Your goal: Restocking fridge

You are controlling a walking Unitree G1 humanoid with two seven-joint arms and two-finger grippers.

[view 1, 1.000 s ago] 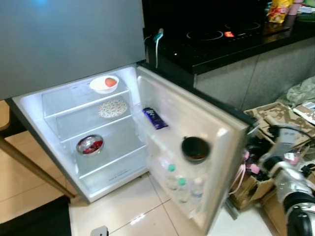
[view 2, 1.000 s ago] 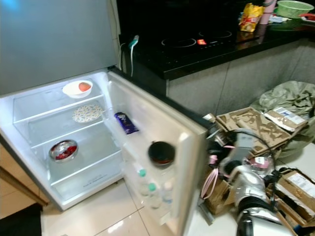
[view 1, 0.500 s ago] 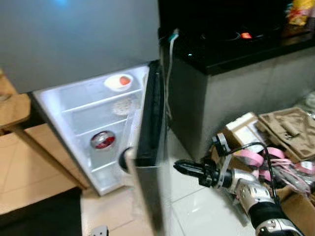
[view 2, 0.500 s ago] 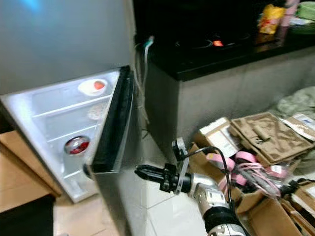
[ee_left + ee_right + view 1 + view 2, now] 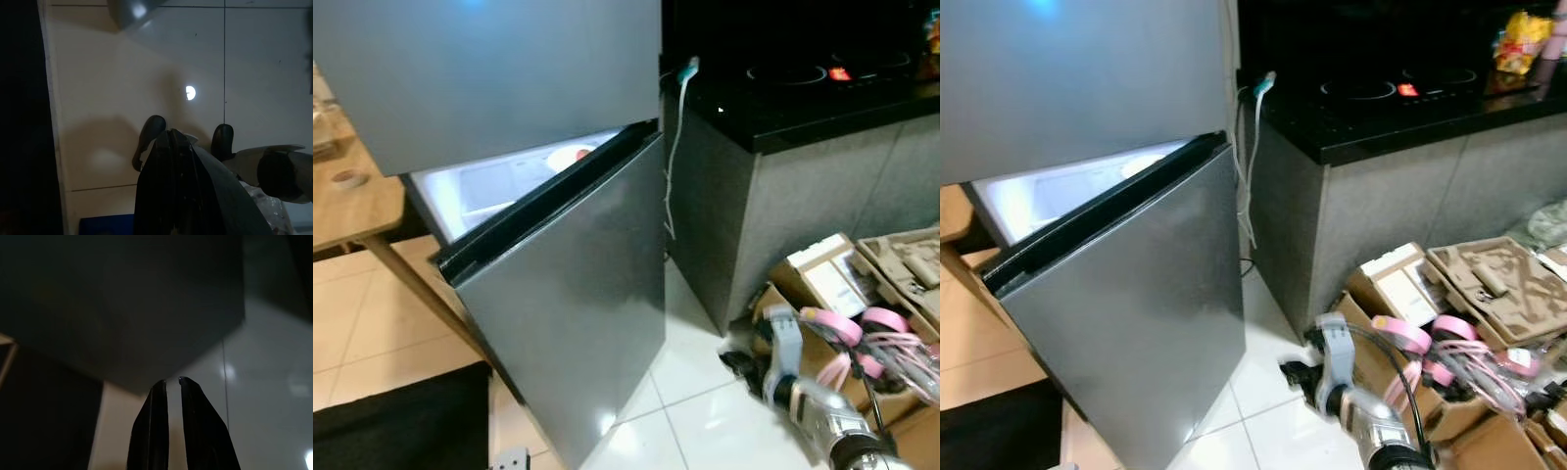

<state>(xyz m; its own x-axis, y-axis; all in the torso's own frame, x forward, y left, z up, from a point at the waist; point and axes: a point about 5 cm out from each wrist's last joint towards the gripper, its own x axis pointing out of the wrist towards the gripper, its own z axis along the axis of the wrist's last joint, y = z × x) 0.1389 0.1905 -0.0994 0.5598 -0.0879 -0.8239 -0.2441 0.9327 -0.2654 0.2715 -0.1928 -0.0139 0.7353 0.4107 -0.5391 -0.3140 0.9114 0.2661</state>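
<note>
In the left eye view the right arm reaches low and forward from the bottom right corner, silver forearm angled toward the floor tiles, its right end effector (image 5: 744,362) pointing at the fridge but well apart from it. The fridge door (image 5: 568,313) stands nearly closed, a narrow lit gap along its top edge where a white bowl (image 5: 570,155) shows inside. Half a second ago the door stood edge-on with the arm stretched just beside it; a second ago it was wide open. To the right stands the black desk (image 5: 803,108) with a hob, and cardboard boxes (image 5: 822,284) with pink tape rolls (image 5: 847,328) lie on the floor below it. A wooden table (image 5: 352,201) sits at the left.

The right eye view shows the same scene: the fridge door (image 5: 1136,323) ajar, the right end effector (image 5: 1298,377) low over the white tiles, touching nothing.

In the left wrist view the left end effector (image 5: 171,134) hangs over pale floor tiles, its black fingers pressed together, clenched on nothing. Two dark rounded shapes beside it cannot be identified.

In the right wrist view the right end effector (image 5: 172,380) has its fingers almost together, only a thin slit between the tips, grasping nothing, aimed at the dark lower corner of the fridge door (image 5: 122,308).
</note>
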